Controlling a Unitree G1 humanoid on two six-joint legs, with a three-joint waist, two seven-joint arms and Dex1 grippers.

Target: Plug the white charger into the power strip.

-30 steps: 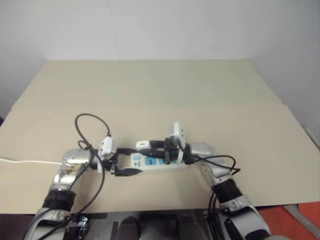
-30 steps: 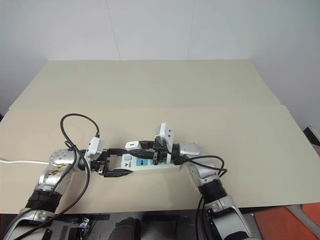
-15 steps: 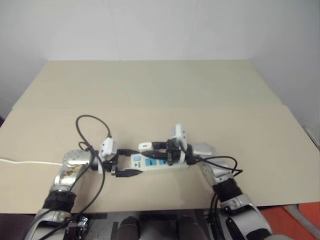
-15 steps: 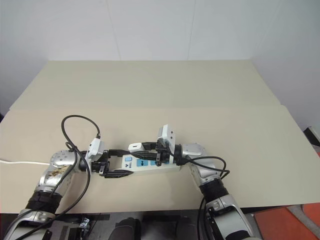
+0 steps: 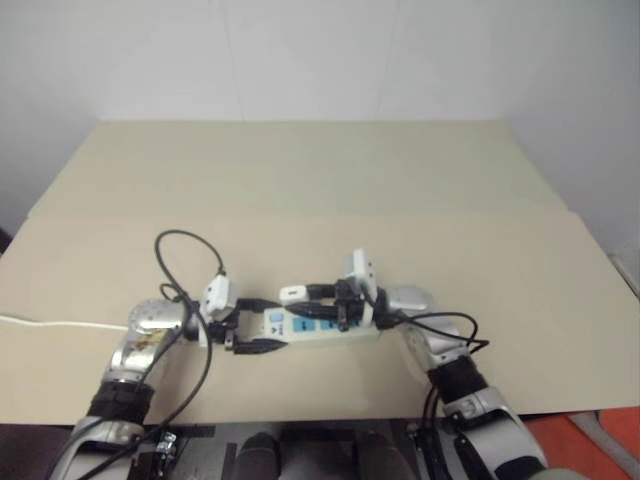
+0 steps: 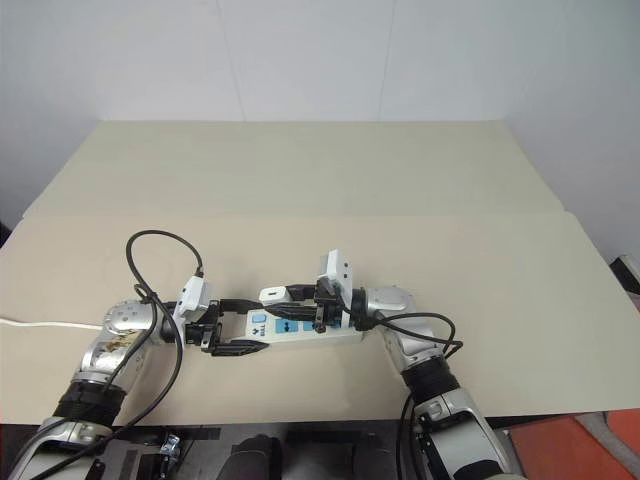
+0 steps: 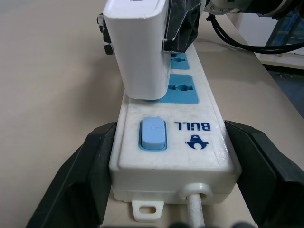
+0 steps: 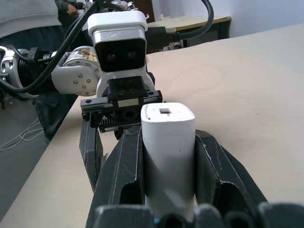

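A wide beige tabletop (image 6: 400,190) runs out to a plain white wall. At its near edge lies the power strip (image 6: 300,331), a long flat white bar with a row of blue sockets, lying left to right.

The left gripper (image 6: 225,327) reaches in from the left. Its jaws are clenched on the strip's left end, one black finger (image 7: 83,175) pressed against each long side. At that end the left wrist view shows a blue switch (image 7: 152,134) on the strip's top face, beside blue lettering, and a thin white cord (image 7: 195,209) leaving the end wall.

The right gripper (image 6: 285,297) reaches in from the right, pointing left along the strip. Its jaws are clenched on the white charger (image 6: 270,295), a small rounded white block. In the right wrist view the charger (image 8: 168,147) stands squeezed between two black fingers (image 8: 126,171). In the left wrist view the charger (image 7: 140,45) stands upright over the first blue socket beyond the switch, its lower end down at the socket face. I cannot tell whether it is fully seated. Two more blue sockets (image 7: 182,88) lie uncovered farther along, towards the right.

A looping black cable (image 6: 160,270) arches over the left wrist. The strip's white cord (image 6: 40,323) lies on the tabletop at the far left edge.
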